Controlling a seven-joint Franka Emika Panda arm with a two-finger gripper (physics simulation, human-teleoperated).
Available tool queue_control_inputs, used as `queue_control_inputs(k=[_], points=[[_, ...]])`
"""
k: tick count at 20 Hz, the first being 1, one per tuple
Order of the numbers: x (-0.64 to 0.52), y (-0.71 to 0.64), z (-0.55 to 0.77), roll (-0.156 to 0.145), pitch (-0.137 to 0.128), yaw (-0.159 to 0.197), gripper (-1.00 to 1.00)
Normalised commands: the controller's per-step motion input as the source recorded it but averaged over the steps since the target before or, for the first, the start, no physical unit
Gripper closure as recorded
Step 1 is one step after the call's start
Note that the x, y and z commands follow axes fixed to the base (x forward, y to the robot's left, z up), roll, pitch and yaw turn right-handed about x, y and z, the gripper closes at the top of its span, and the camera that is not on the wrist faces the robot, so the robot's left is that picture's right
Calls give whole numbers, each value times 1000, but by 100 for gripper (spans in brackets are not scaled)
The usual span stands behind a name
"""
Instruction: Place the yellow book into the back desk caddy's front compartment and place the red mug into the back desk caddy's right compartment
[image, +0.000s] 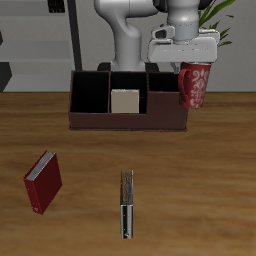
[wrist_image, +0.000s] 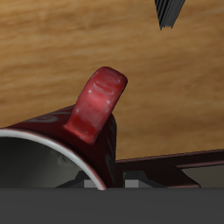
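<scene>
My gripper (image: 192, 66) is shut on the rim of the red mug (image: 196, 86), which hangs upright in the air at the end of the back desk caddy (image: 128, 121), over the outer wall of its right compartment (image: 166, 96). In the wrist view the mug's red loop handle (wrist_image: 100, 107) and white inside fill the picture, with the caddy's dark wall (wrist_image: 179, 163) beyond. My gripper shows there as a dark grey band along the bottom. The yellow book (image: 124, 101) stands in the caddy's front compartment, the small middle section.
A red book (image: 42, 182) lies near the table's front edge. A dark book with a pale spine (image: 127, 203) lies beside it, and its end shows in the wrist view (wrist_image: 171, 10). The robot's base stands behind the caddy.
</scene>
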Motion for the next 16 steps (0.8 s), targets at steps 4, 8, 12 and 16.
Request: queue_control_inputs(k=[4,8,12,16], points=[[-689,96,432,-32,-27,85,100],[-481,87,366,1,-37,39,100],[-345,-22,311,-15,-56,41,100],[-281,-139,141,-3,-19,24,100]])
